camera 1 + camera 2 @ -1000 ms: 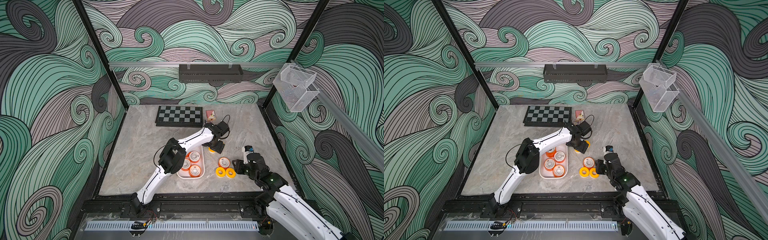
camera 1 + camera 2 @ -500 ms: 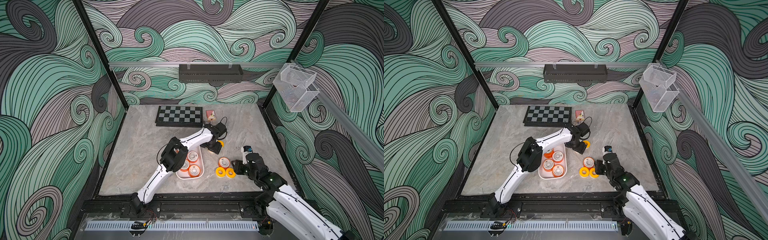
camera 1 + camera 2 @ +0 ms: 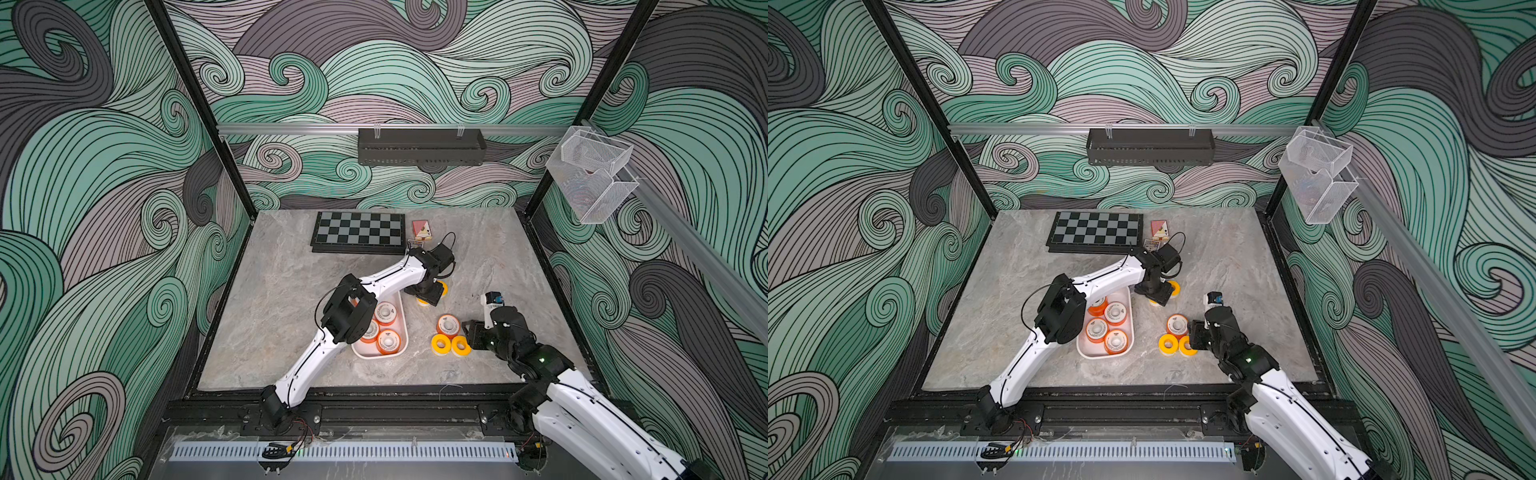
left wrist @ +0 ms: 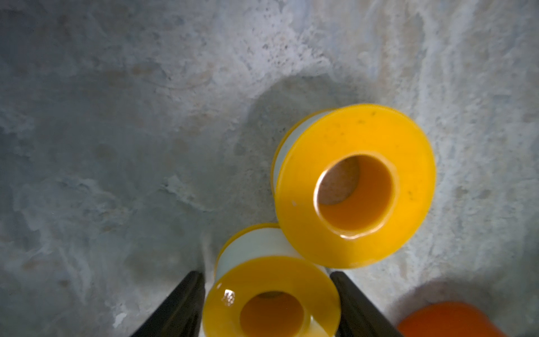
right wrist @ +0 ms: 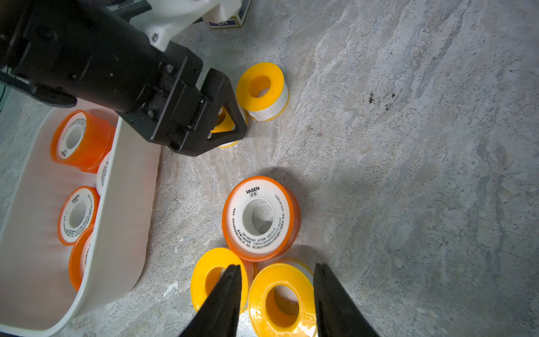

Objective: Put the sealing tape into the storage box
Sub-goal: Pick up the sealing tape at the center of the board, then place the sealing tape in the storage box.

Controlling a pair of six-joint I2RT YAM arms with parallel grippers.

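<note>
Four orange rolls (image 3: 1116, 341) lie in the box (image 5: 125, 210), the rest wait on the table (image 3: 291, 291) — the right tool (image 5: 277, 266) hovers part open over the near yellow roll (image 5: 282, 297), while the left tool (image 4: 264, 272) straddles the far yellow roll (image 4: 271, 312), grip unclear.

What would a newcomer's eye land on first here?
The orange spools packed in the white storage box mid-table. Beyond its far corner the left pincer straddles the far yellow ring; at front right the right pincer hovers over the near yellow ring.
</note>
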